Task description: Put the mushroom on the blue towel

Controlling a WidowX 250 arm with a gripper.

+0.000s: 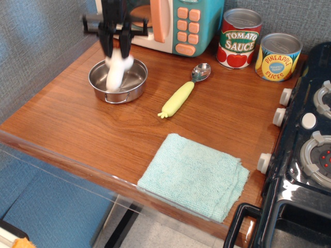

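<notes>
White-stemmed mushroom [116, 72] pinched in claw [116, 45] above pot [118, 81].

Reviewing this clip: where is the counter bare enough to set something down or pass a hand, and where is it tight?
Bare wood runs from the steel pot down to the counter's front edge, left of the blue towel. Another open patch lies between the corn-handled spoon, the towel and the stove knobs. The back is crowded: toy microwave, tomato sauce can, pineapple can.

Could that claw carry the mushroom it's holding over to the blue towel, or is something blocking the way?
Probably yes. The claw is closed on the mushroom above the pot, and only the corn-handled spoon lies low between it and the uncovered blue towel.
</notes>
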